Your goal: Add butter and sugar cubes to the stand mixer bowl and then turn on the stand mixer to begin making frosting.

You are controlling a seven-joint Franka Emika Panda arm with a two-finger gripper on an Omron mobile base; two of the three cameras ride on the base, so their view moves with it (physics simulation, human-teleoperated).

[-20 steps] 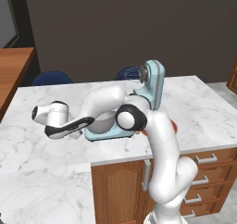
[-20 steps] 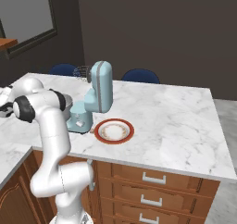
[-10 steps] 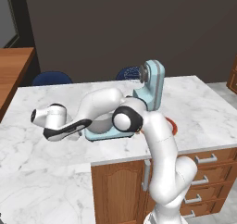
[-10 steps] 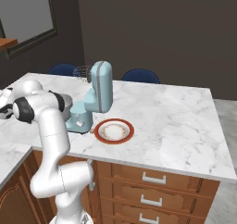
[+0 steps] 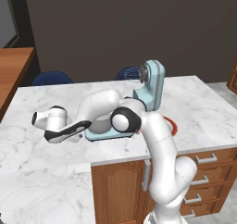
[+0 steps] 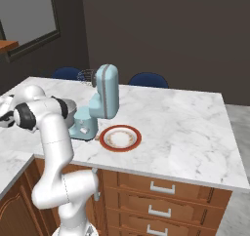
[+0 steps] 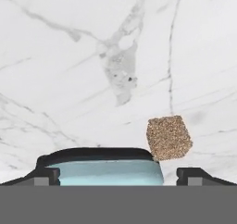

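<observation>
Gripper (image 7: 118, 174) released, jaws wide apart, pointing down at the marble counter (image 7: 69, 56). Sugar cube (image 7: 169, 138) lies on the marble just inside the right fingertip (image 7: 196, 174), not gripped. Light blue edge of the stand mixer (image 5: 149, 91) base shows between the fingertips. Mixer bowl (image 6: 68, 111) sits on that base behind the arm. Red-rimmed plate (image 6: 120, 137) lies past the mixer.

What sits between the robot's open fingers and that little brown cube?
Nothing. In the hand view, bare marble counter separates the open gripper from the sugar cube, which lies just above the right fingertip.
</observation>
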